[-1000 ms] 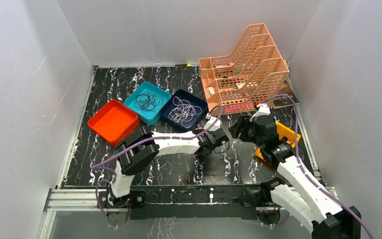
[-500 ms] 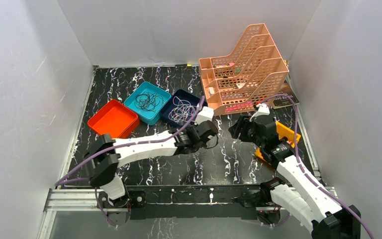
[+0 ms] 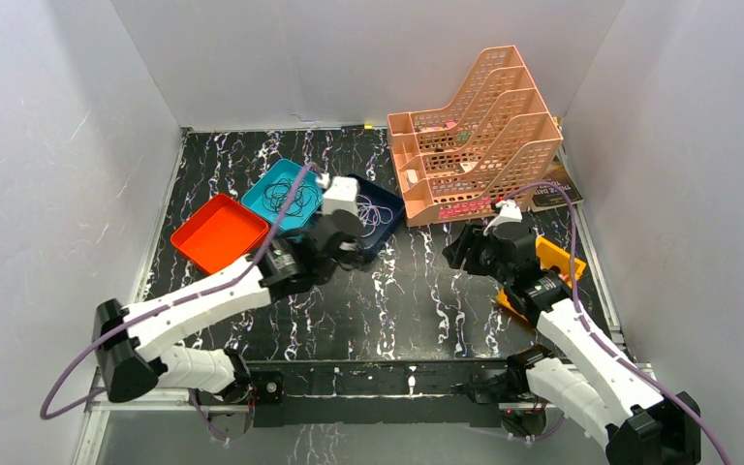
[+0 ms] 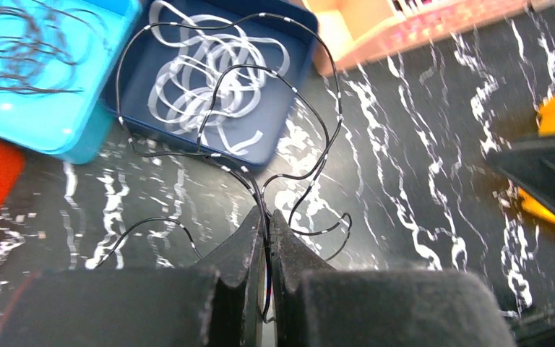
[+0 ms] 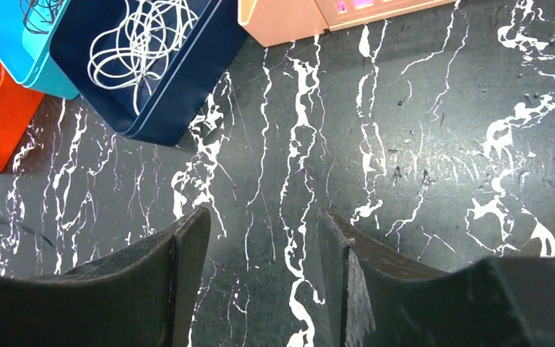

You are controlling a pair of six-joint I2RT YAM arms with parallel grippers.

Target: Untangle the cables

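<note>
Left fingers point(image 4: 249, 242) are pinched tight on a thin black cable point(image 4: 340, 108), whose loose loops spread upward in the left wrist view over the near edge of the navy tray point(image 4: 188, 150) and the worktop point(image 3: 397, 300) beside it; right fingers point(image 5: 188, 238) stand wide apart with nothing between them, hovering over bare worktop at the right centre of the top view, just in front of the peach rack point(image 3: 475, 136). We judge the sorting well along: whitish cables point(image 4: 209, 87) lie bunched inside the navy tray, dark cables point(image 4: 22, 61) lie in the teal tray point(image 4: 50, 126) at the upper left of the left wrist view, and the strand we hold hangs free of any other, so it looks separated already. What is left, as we read it, is to carry this black cable over to the empty orange tray and let it go. The orange tray point(image 3: 218, 232) at the left of the top view shows nothing inside it, so no cable of this kind is placed there yet. Whether further strands lie on the marbled worktop we cannot tell, since its white veins would hide them
</note>
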